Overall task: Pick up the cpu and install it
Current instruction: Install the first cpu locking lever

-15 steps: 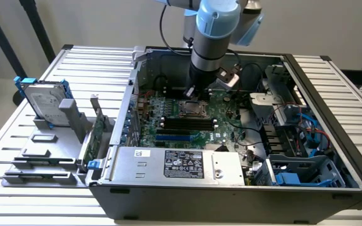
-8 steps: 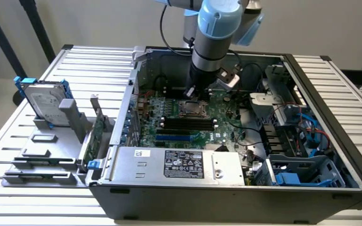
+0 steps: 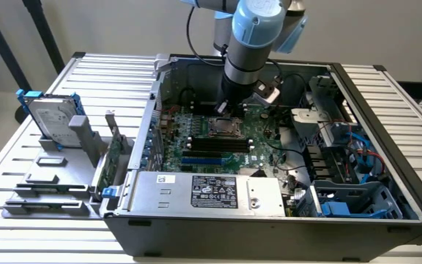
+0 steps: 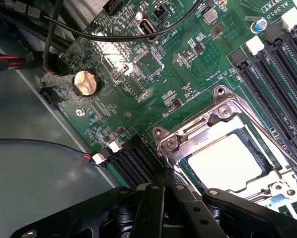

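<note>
The cpu (image 4: 227, 161), a flat square with a pale silver top, lies inside the motherboard socket and is framed by the socket's metal load bracket (image 4: 223, 106). In the exterior view the socket (image 3: 224, 127) sits mid-board inside the open computer case. My gripper (image 4: 164, 187) is shut, its black fingers (image 4: 153, 203) pressed together with nothing between them. It hovers just beside one corner of the socket. In the exterior view the gripper (image 3: 223, 108) hangs at a slight tilt from the arm, just above the socket's far edge.
Black memory slots (image 4: 280, 64) run beside the socket. A coin battery (image 4: 85, 83) and black cables (image 4: 113, 33) lie on the board. The grey labelled box (image 3: 211, 192) fills the case front. A hard drive with blue brackets (image 3: 50, 118) stands in a grey holder outside, on the exterior view's left.
</note>
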Robot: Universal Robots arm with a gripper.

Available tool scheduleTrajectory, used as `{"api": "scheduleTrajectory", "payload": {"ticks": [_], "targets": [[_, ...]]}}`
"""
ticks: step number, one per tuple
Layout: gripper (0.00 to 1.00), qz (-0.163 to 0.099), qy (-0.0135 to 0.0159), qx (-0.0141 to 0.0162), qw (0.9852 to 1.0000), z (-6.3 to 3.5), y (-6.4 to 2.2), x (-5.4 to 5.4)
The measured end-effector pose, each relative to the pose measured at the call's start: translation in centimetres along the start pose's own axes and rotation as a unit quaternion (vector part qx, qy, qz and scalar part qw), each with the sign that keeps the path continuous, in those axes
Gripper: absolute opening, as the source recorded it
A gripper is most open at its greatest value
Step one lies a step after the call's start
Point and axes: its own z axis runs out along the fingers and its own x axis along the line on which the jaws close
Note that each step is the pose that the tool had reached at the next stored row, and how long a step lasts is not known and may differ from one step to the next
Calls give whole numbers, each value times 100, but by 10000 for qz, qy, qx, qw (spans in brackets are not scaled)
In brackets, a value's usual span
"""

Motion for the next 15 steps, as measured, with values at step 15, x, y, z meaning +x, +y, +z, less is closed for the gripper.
{"api": "scheduleTrajectory", "payload": {"ticks": [15], "targets": [[11,-15,4,10,10000,-2,24,-18]]}}
